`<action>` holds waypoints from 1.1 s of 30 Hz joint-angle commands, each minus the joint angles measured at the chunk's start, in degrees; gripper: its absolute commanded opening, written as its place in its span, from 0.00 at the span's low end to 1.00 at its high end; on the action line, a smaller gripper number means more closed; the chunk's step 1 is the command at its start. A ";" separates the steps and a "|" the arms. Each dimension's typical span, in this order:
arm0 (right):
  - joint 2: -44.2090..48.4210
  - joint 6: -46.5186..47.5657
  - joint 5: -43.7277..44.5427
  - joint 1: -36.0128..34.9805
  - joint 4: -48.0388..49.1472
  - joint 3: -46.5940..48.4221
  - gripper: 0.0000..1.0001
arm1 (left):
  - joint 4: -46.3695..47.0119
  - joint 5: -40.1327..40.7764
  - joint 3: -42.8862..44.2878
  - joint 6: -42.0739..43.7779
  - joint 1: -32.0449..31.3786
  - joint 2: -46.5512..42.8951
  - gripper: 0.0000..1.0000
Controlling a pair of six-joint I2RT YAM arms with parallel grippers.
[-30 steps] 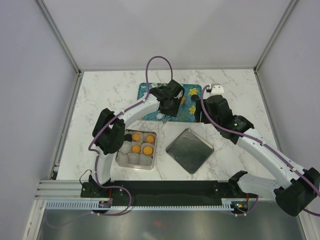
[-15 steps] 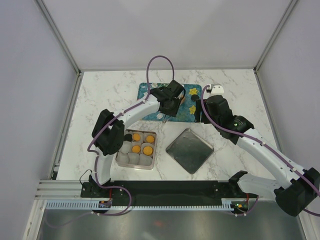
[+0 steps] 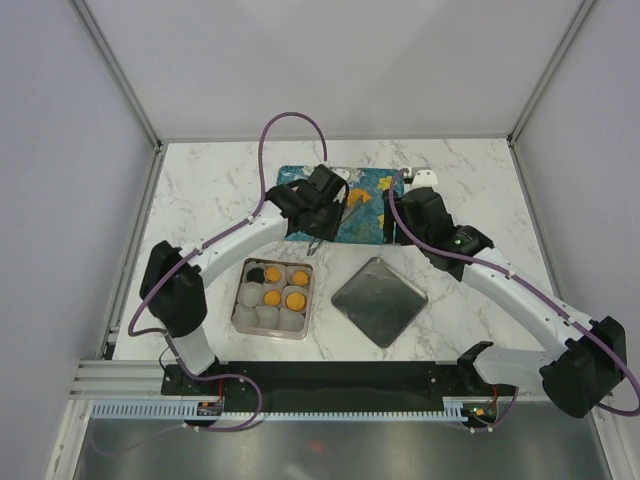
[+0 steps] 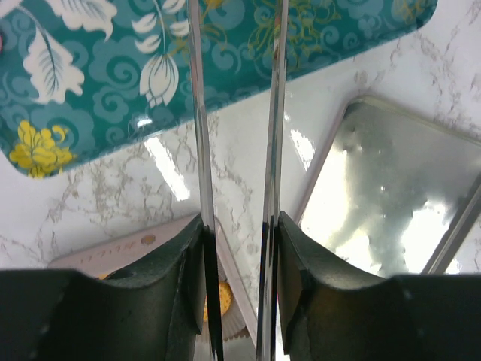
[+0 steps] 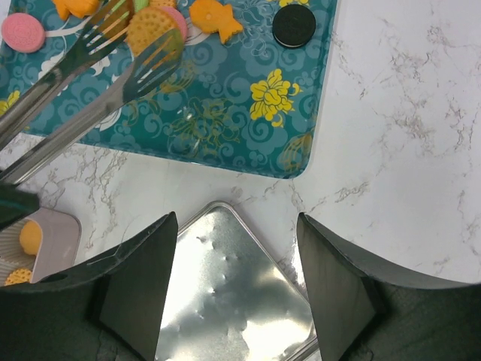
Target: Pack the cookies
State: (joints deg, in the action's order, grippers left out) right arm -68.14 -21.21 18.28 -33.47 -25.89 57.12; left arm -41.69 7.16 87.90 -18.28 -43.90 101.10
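My left gripper (image 3: pixel 322 205) (image 4: pixel 239 226) is shut on a pair of metal tongs (image 4: pixel 197 113), which reach out over the teal flowered tray (image 3: pixel 350 228). In the right wrist view the tongs' forked tips (image 5: pixel 131 53) straddle a round orange cookie (image 5: pixel 150 30); whether it is pinched I cannot tell. A pink cookie (image 5: pixel 22 31), a black cookie (image 5: pixel 294 25) and an orange fish-shaped one (image 5: pixel 214 16) lie on the tray (image 5: pixel 225 113). My right gripper (image 3: pixel 402 225) (image 5: pixel 234 226) is open and empty, above the near tray edge.
A pale box (image 3: pixel 308 300) near the left arm holds white paper cups, several with orange cookies (image 3: pixel 295 299) and one black. A square metal lid (image 3: pixel 380 300) (image 5: pixel 233 301) lies to the box's right. Walls enclose the table.
The left arm has swung, its elbow going left, and its gripper has shifted left with the tongs now pointing right across the tray. The right gripper has edged left.
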 commanded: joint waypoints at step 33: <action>-21.60 -2.08 -8.18 0.25 13.76 10.11 0.72 | -32.04 2.42 -32.08 -21.70 -0.49 -56.18 0.42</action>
State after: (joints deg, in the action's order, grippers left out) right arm -89.38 -22.76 10.79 -33.45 -14.35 65.19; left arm -69.36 7.79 56.51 -35.90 -44.16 46.28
